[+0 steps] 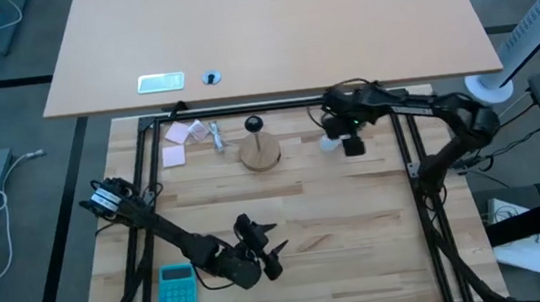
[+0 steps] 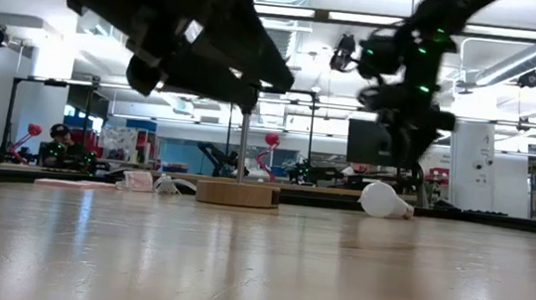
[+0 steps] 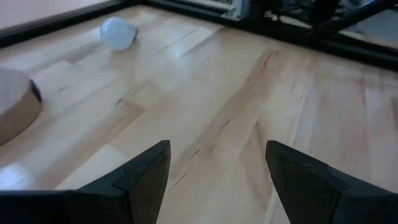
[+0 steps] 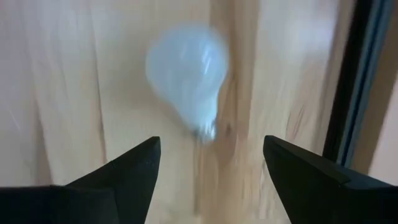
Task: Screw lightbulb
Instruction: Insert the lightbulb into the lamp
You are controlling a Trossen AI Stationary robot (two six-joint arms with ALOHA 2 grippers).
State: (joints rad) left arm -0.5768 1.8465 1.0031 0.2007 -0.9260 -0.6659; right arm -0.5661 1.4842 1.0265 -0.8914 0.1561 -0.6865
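The white frosted lightbulb [image 4: 186,74] lies on its side on the wooden table, its metal base [image 4: 205,132] toward the wrist camera. It also shows near the back right [image 1: 330,145] [image 2: 383,199]. My right gripper [image 4: 211,146] hangs open above it, pointing down, touching nothing. The round wooden disc [image 1: 260,154] with its black socket on a post stands left of the bulb. My left gripper [image 3: 217,155] is open over the near middle of the table [image 1: 269,252], aimed to the right across bare table.
A teal calculator [image 1: 176,292] lies at the near left beside the left arm. Pink papers and a crumpled wrapper [image 1: 188,132] sit at the back left. Black frame rails [image 1: 411,156] border the work area. A second table [image 1: 266,21] stands beyond.
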